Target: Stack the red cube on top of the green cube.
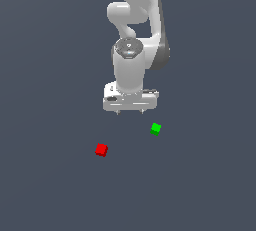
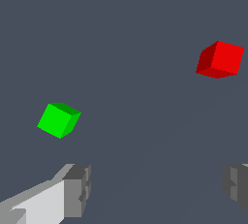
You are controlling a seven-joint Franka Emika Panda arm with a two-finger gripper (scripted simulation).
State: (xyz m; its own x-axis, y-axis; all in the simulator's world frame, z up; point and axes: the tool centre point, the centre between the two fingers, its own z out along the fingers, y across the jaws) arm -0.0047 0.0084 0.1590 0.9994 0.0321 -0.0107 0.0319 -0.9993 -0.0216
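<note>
Red cube [image 1: 101, 150] and green cube [image 1: 155, 129] lie apart, beyond the wide-spread tool [image 1: 129, 111]

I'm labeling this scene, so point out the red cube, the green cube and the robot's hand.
red cube [image 1: 101, 150], exterior view, on its front face.
green cube [image 1: 155, 129], exterior view, at its middle.
hand [image 1: 129, 111], exterior view, midway between its two fingertips.

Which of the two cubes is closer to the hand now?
The green cube, just below the hand toward the exterior view's right; the red cube sits farther off.
</note>
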